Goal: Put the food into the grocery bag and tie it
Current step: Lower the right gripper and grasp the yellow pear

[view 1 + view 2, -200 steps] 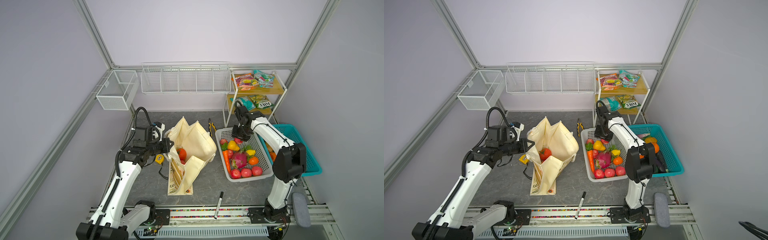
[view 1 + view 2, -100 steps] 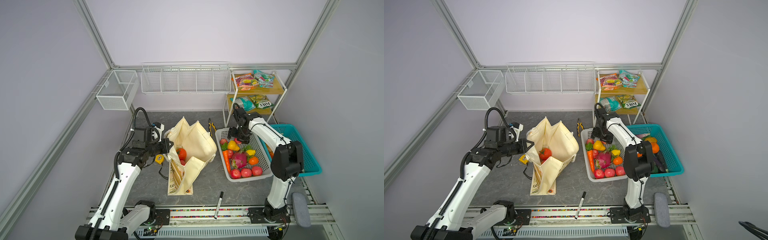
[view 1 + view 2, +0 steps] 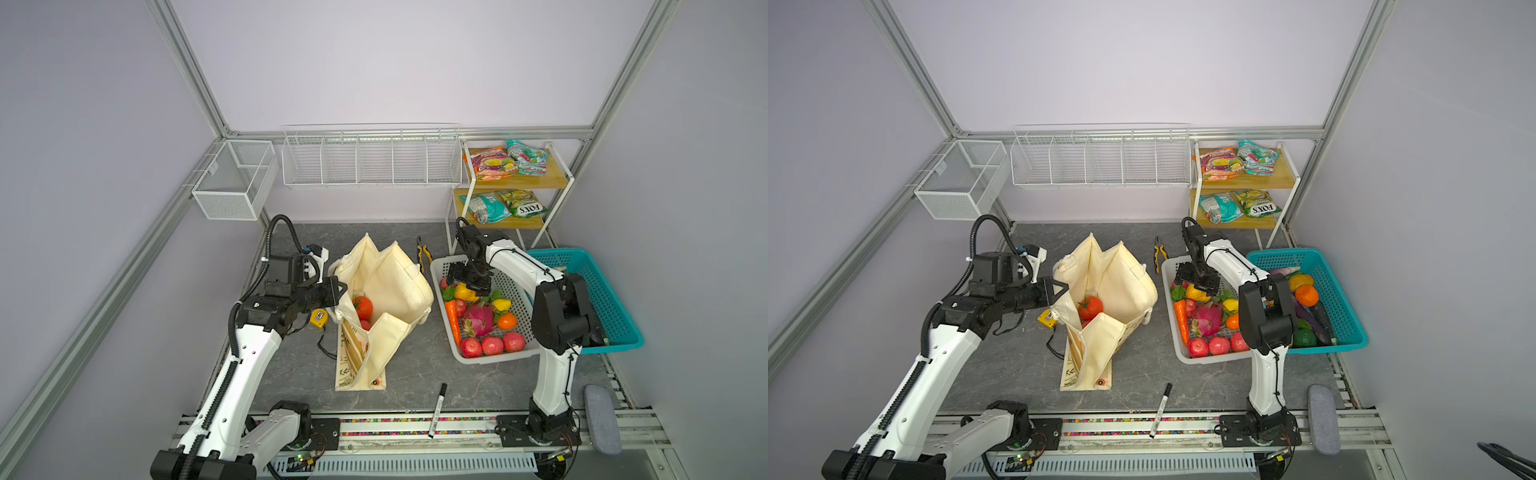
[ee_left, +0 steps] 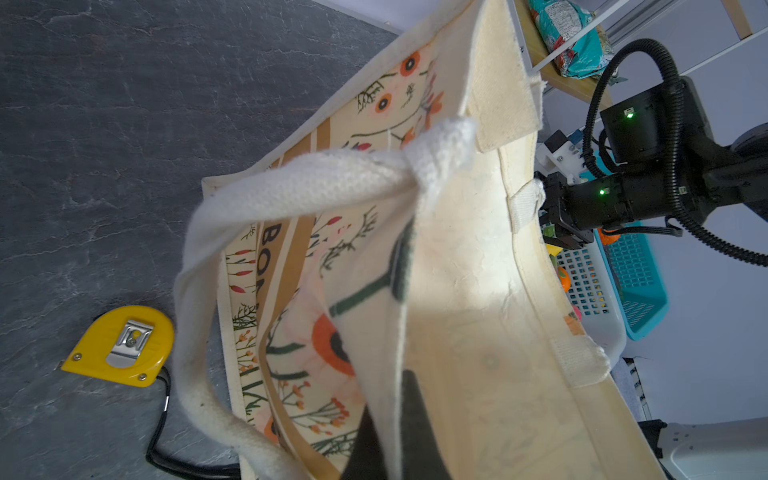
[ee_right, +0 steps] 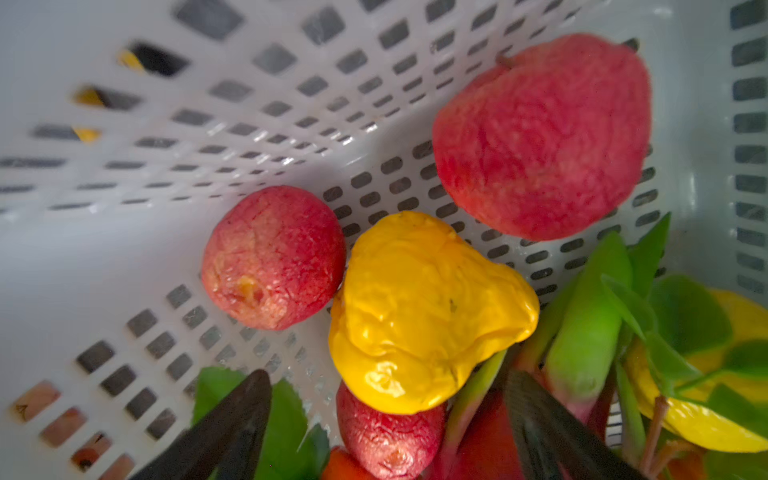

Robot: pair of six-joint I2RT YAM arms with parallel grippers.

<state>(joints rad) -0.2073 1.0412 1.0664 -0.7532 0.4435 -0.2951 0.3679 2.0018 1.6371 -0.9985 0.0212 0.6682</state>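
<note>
Top views both showed the left arm bent at the elbow, with its forearm reaching nearly level over the worktop (image 3: 415, 365) toward the middle. The left end effector (image 3: 337, 291) (image 3: 1060, 290) was clenched on the rim of the grocery bag (image 3: 395, 286) (image 3: 1115, 282) on the arm's own side, and it held that side of the mouth up and open. In the left wrist view the dark fingers (image 4: 419, 440) pinched the cream cloth between them, and a white rope handle (image 4: 291, 187) hung in a loop just beside them. The tomato (image 3: 362, 306) (image 3: 1091, 306) lay inside the bag, just beyond this end effector and lower than it. A yellow tape measure (image 4: 120, 345) lay on the worktop beside the bag, near the same end effector.

The right arm rose from its base, folded at the elbow and pointed its wrist down into the white basket (image 3: 498, 357). The right end effector (image 3: 467, 284) (image 5: 384, 376) was released, its fingers spread wide and gripping nothing. The yellow pear (image 5: 424, 311) lay directly ahead of the fingertips, in line with the gap, and touched a small red fruit (image 5: 274, 257). Whether the fingertips touched the pear I could not tell. A bigger red fruit (image 5: 540, 137) lay further ahead, near the basket wall.
</note>
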